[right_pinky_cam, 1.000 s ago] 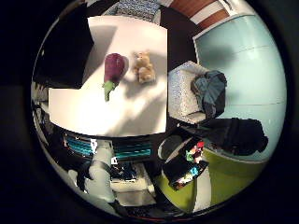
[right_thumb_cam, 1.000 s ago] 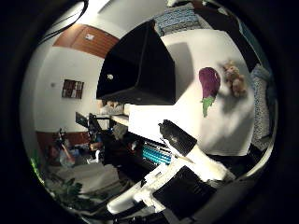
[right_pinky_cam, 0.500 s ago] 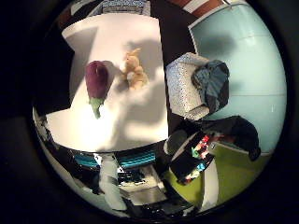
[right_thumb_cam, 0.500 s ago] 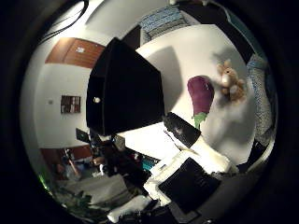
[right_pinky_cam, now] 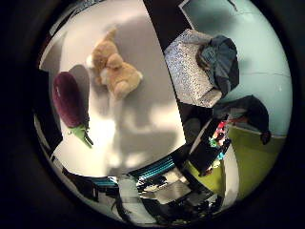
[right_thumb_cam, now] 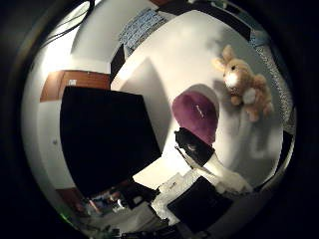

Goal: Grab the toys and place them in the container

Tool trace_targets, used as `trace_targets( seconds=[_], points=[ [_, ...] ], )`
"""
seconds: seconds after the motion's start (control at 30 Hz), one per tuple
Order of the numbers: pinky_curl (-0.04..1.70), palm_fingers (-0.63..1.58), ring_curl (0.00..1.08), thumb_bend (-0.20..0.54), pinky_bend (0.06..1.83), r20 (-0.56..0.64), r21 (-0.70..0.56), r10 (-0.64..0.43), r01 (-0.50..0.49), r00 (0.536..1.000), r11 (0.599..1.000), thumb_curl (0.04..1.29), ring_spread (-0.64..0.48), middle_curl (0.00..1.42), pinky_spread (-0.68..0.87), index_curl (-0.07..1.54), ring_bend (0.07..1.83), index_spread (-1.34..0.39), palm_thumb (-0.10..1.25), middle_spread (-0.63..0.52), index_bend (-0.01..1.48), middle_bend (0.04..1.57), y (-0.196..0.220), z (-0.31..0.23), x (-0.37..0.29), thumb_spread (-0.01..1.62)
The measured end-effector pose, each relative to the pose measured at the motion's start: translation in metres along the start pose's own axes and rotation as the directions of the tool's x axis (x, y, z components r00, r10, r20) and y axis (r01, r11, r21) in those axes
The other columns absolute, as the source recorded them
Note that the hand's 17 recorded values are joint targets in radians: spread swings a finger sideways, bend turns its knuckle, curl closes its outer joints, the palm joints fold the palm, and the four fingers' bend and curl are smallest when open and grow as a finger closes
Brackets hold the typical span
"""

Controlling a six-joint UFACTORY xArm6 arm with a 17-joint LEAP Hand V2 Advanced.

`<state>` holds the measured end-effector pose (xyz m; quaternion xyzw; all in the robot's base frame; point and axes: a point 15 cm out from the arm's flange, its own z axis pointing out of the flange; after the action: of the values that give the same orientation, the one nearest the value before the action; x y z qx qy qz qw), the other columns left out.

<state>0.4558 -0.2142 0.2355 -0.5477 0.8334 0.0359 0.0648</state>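
Currently the hand, fingers extended and empty, hovers over the purple plush eggplant; an off-centre grasp risks nudging it into the tan plush rabbit beside it on the white table.

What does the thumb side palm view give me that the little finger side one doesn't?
Only the thumb side view shows the black box-shaped container and part of the white and black hand, close to the eggplant. Only the little finger side view shows the eggplant's green stem. Both show the purple plush eggplant and tan plush bunny on the white table.
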Motion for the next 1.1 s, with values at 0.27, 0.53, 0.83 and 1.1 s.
trace_targets(
  seconds=[0.27,0.53,0.83,1.1],
  points=[
    [0.29,0.13,0.25,-0.022,0.47,0.0,-0.03,0.061,-0.061,0.998,0.998,0.35,0.24,0.33,0.46,0.26,0.34,-0.16,0.64,0.19,0.15,0.2,-0.019,0.035,0.032,1.12],
    [0.29,0.16,0.25,-0.021,0.46,-0.006,-0.088,0.085,-0.085,0.996,0.993,0.35,0.23,0.33,0.46,0.27,0.36,-0.15,0.63,0.18,0.15,0.21,-0.019,0.079,0.048,1.13],
    [0.23,0.69,0.3,-0.013,0.38,-0.036,-0.137,0.069,-0.074,0.997,0.988,0.36,-0.01,0.4,0.24,0.27,0.67,-0.22,0.67,-0.05,0.18,0.45,-0.011,0.096,0.056,1.1],
    [0.45,1.36,0.51,-0.008,0.99,-0.105,-0.188,0.01,-0.029,0.994,0.982,0.44,-0.27,0.64,-0.4,0.57,1.12,-0.37,0.87,-0.21,0.68,1.0,-0.004,0.063,0.064,1.0]
  ],
)
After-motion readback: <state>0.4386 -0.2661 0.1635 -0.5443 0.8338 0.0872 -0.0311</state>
